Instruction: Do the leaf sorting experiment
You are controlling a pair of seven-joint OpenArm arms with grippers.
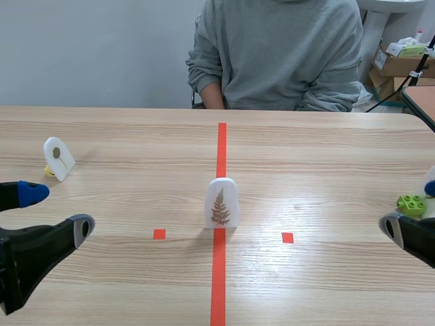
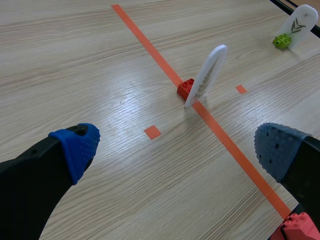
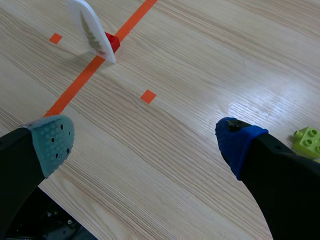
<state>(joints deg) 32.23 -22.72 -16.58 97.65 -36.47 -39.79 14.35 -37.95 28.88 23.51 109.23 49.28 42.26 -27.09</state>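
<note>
A white card with a brown fern leaf (image 1: 221, 202) stands upright on the red tape line at the table's middle, propped by a small red brick (image 2: 185, 89). It also shows ahead of my right gripper, the fern card (image 3: 90, 30). A white card with a round leaf (image 1: 58, 158) stands at the far left on a yellow brick. A third white card (image 2: 300, 22) stands at the far right on a green brick (image 1: 411, 204). My left gripper (image 1: 58, 210) is open, low at the left with nothing between its fingers. My right gripper (image 1: 412, 209) is open and holds nothing, low at the right beside the green brick (image 3: 310, 141).
A person in a grey sweatshirt (image 1: 279, 54) sits across the table. Cardboard boxes (image 1: 401, 64) stand behind at the right. Another red brick (image 2: 300, 227) lies just under my left gripper's right finger. Small red tape squares (image 1: 159, 234) mark the wood either side of the line.
</note>
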